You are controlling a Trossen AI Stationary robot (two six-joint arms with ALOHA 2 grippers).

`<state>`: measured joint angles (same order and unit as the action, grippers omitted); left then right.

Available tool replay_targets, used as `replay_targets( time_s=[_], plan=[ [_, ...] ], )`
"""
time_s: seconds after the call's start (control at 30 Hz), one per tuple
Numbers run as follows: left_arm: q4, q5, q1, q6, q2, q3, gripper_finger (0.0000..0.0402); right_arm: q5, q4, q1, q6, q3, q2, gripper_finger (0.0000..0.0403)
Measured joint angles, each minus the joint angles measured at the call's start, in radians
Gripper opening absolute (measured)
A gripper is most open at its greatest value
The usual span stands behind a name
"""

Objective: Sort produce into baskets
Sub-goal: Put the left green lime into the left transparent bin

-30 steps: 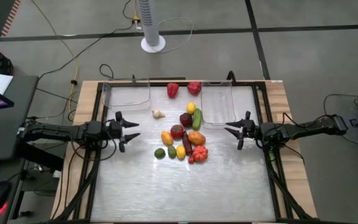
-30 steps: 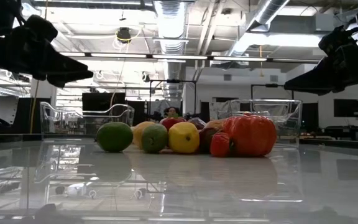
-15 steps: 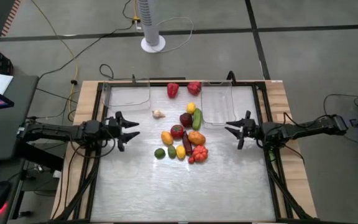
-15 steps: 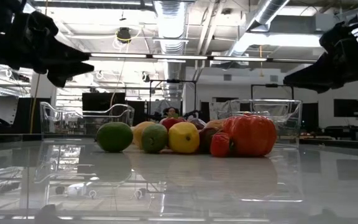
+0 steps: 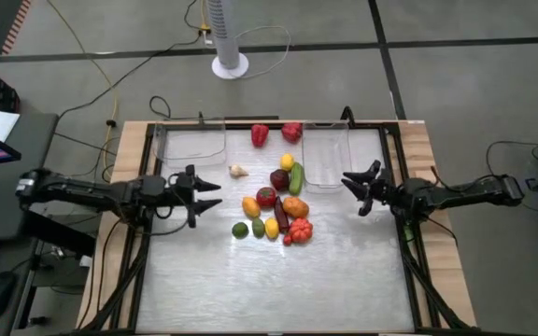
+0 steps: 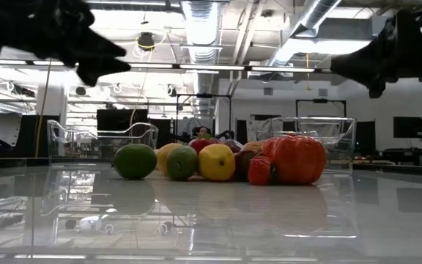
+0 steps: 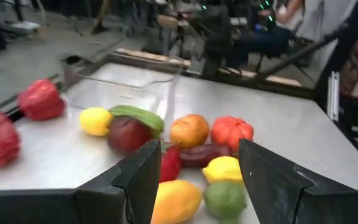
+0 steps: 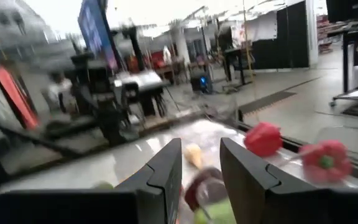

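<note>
Your left claw [image 5: 207, 195] hovers empty, fingers apart, beside the mixed pile of small colourful produce [image 5: 274, 201] on the pale desk [image 5: 269, 280]. Your right claw [image 5: 351, 189] hangs partly open and empty near the right clear plastic rectangular basket [image 5: 324, 155].

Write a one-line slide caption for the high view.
Produce clustered mid-table between two empty clear baskets; left gripper open and right gripper, holding nothing, flank the pile.

Counter [image 5: 213, 280]: carries everything.
Baskets: left basket [image 5: 192, 147] and right basket [image 5: 326, 159] at the far edge, well apart.
Produce [image 5: 274, 201]: heaped mid-counter, between the baskets and nearer.
Left gripper [image 5: 208, 194]: left of the heap.
Right gripper [image 5: 351, 189]: right of the heap, just before the right basket.
</note>
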<state>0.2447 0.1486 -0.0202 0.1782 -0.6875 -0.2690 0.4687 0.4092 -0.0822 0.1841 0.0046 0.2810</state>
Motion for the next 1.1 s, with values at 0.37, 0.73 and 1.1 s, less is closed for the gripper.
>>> replay_targets(
  time_s=[0.37,0.73,1.1],
  plan=[
    [-0.178,-0.077,-0.093,-0.025,-0.398,-0.274,0.021,-0.099,0.001,-0.092,0.073,0.073,0.217,0.0179],
    [-0.311,-0.061,-0.173,0.18,-0.615,-0.37,0.031,-0.02,0.028,-0.133,0.032,0.204,0.491,0.0349],
    [-0.298,0.102,-0.226,0.284,-0.797,-0.395,0.0302,-0.018,0.275,-0.153,0.01,0.286,0.779,0.0352]
  ],
)
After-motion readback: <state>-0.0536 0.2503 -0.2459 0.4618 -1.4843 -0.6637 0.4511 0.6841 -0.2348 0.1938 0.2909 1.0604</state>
